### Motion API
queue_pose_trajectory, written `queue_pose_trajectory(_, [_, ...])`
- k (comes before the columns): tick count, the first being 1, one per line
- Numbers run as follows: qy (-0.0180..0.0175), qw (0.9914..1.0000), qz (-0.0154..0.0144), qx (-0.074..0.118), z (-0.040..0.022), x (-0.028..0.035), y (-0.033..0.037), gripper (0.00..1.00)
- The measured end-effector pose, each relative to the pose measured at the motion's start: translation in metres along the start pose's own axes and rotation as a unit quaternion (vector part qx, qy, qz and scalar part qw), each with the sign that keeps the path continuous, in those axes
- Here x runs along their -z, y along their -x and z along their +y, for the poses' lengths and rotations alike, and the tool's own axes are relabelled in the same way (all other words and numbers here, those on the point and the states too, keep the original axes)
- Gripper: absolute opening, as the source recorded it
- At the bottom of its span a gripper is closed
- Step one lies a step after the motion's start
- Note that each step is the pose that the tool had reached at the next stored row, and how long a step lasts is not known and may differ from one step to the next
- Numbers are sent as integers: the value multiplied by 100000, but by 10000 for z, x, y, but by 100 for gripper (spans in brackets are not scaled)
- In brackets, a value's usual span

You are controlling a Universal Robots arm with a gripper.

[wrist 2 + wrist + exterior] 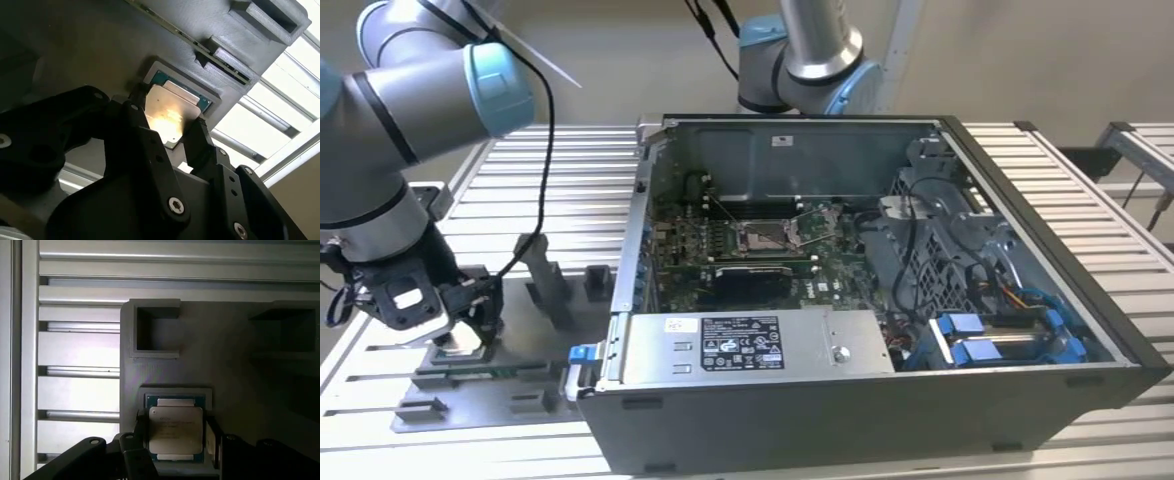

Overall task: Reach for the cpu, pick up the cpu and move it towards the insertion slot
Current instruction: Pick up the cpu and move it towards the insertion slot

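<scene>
The cpu (175, 427) is a small pale silver square with a green rim, lying in a shallow nest of the grey fixture plate (225, 365). In both wrist views my gripper (176, 432) has its black fingers (197, 135) pressed against two opposite edges of the cpu (170, 107), so it is shut on it. In the exterior view the gripper (467, 335) hangs low over the fixture plate (520, 400) at the exterior view's left. The insertion slot (763, 236), with its shiny frame, sits on the green board inside the open computer case (854, 420).
Upright grey fixture blocks (547, 285) stand on the plate between the gripper and the case wall. A second arm (801, 50) rises behind the case. A power supply (747, 345) and blue drive brackets (987, 340) fill the case's near side. The slatted table (574, 170) runs all around.
</scene>
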State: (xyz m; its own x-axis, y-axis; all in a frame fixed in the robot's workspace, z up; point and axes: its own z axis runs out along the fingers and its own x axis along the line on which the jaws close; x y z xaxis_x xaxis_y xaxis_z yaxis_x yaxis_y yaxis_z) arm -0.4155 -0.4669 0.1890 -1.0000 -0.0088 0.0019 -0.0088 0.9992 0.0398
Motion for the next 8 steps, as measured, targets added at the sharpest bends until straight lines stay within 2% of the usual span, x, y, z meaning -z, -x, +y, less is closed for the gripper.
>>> queue_pose_trajectory(8, [-25, 100000, 98, -108, 14, 365, -1, 0])
